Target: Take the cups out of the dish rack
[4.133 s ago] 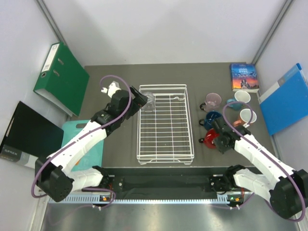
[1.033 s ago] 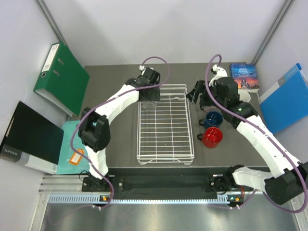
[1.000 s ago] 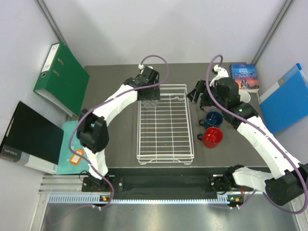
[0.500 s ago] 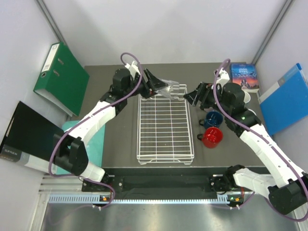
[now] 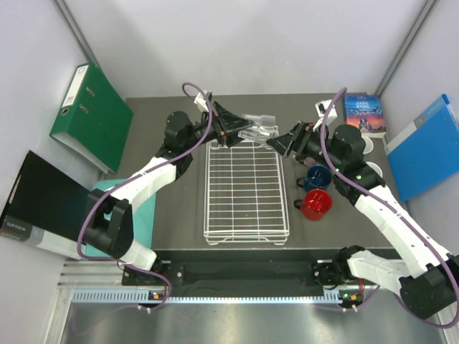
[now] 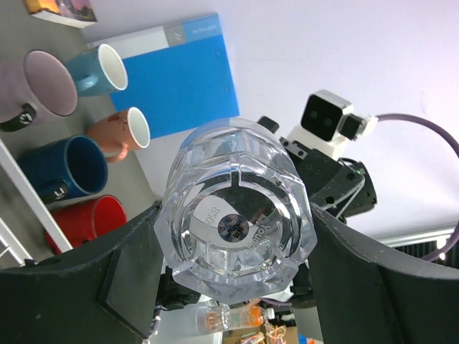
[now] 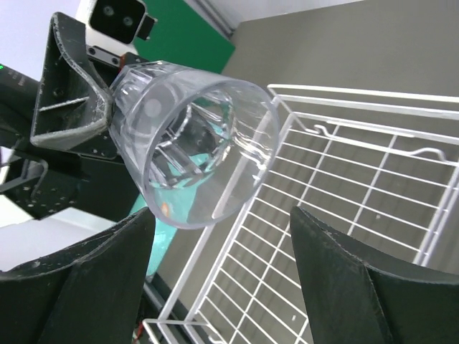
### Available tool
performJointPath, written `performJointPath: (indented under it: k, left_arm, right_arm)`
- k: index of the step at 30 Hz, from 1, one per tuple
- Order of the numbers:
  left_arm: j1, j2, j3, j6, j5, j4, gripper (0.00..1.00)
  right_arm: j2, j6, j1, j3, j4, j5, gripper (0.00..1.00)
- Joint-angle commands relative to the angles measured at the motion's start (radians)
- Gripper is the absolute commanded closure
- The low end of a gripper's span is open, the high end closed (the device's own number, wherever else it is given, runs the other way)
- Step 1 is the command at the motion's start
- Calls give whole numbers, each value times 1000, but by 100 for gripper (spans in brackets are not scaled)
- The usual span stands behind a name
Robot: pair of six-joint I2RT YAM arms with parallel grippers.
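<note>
My left gripper point(image 5: 240, 129) is shut on the clear glass tumbler point(image 5: 258, 130) and holds it on its side in the air above the far end of the white dish rack point(image 5: 208, 193). The tumbler's point(image 7: 193, 143) open mouth points at my right gripper point(image 5: 283, 141), which stands open just short of the rim with nothing between its fingers. The left wrist view shows the tumbler's base point(image 6: 237, 208) between my left fingers. Beyond it stand the mauve point(image 6: 43, 89), light blue point(image 6: 97, 68), salmon point(image 6: 122, 129), dark blue point(image 6: 61, 172) and red point(image 6: 90, 222) mugs. The rack holds no cup.
The red mug point(image 5: 316, 204) and dark blue mug point(image 5: 315, 177) sit on the table right of the rack, under my right arm. A book point(image 5: 363, 115) and a blue folder point(image 5: 427, 147) lie far right. A green binder point(image 5: 92, 115), a black folder point(image 5: 39, 204) and a teal board point(image 5: 102, 192) lie left.
My left gripper lifted the tumbler out of the rack's far left corner and tipped it sideways to the right. My right gripper swung left and now faces the tumbler's mouth.
</note>
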State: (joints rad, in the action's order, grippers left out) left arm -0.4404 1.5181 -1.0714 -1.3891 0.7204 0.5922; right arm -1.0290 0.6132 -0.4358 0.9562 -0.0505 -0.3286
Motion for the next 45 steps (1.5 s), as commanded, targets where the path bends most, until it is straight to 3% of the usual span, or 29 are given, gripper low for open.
performJointPath:
  k: [1, 7, 12, 18, 19, 20, 21, 22, 24, 25, 29, 33, 39, 43, 45]
  left_arm:
    - [-26, 7, -13, -37, 34, 139, 100]
    - [-70, 33, -33, -27, 34, 129, 100]
    - [-112, 69, -58, -19, 43, 123, 100]
    - [-156, 117, -85, -24, 63, 133, 100]
    - [-158, 122, -87, -25, 66, 130, 100]
    - [-156, 125, -88, -27, 70, 129, 100]
    - [-155, 131, -90, -22, 76, 126, 96]
    - [-149, 129, -93, -16, 80, 110, 79]
    - [-138, 128, -107, 10, 99, 83, 59]
    - [-123, 125, -110, 19, 103, 72, 42]
    - [-43, 82, -101, 87, 77, -102, 16]
    - [57, 2, -44, 148, -5, -254, 6]
    - [126, -55, 22, 223, -117, -440, 11]
    - [126, -53, -15, 318, -176, -589, 12]
    - [126, -50, -18, 338, -190, -632, 13]
  right_arm:
    - [-29, 51, -4, 19, 133, -55, 25]
    - [-74, 102, -4, 24, 216, -90, 28]
    - [-111, 134, -6, 27, 264, -109, 42]
    - [-137, 172, -6, 12, 287, -132, 75]
    - [-138, 174, -4, 12, 279, -130, 94]
    - [-138, 172, -4, 13, 256, -122, 100]
    - [-137, 166, -4, 16, 244, -116, 100]
    - [-131, 152, -4, 19, 227, -109, 100]
    - [-120, 129, -3, 32, 166, -66, 100]
    - [-102, 111, -4, 36, 140, -37, 100]
    - [-63, 50, 6, 91, -35, 136, 100]
    - [-39, 25, 46, 142, -147, 261, 100]
    - [-66, 48, 149, 249, -334, 470, 100]
    - [-230, 85, 181, 413, -506, 650, 100]
    - [-316, 98, 224, 547, -601, 631, 100]
